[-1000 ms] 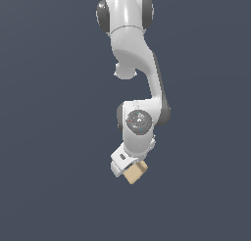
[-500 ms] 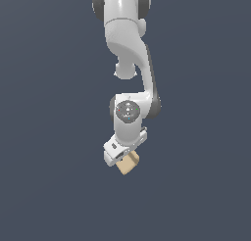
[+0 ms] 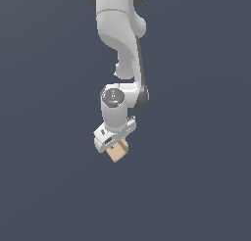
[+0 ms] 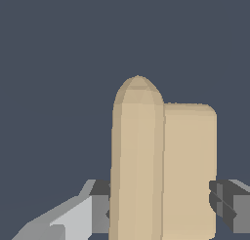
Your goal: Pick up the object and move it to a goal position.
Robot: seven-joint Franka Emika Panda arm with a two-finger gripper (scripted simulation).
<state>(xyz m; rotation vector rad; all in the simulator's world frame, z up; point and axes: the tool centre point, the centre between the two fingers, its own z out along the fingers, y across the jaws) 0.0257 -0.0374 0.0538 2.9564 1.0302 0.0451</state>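
Observation:
The object is a small tan block (image 3: 117, 151) with a raised rounded lip along one edge. In the exterior view it hangs just under my white gripper (image 3: 115, 146), narrower than the gripper body. In the wrist view the tan block (image 4: 188, 166) fills the middle, its rounded lip (image 4: 137, 156) beside the flat part. A grey finger (image 4: 95, 214) presses one side and a dark finger (image 4: 227, 205) presses the other. My gripper (image 4: 161, 210) is shut on the block and holds it in the air.
The white arm (image 3: 120, 44) comes down from the top of the exterior view. Around it is only plain dark blue-grey background. No goal marker shows.
The arm has swung toward the exterior view's left, carrying the tan block with it. The grip on the block has not changed.

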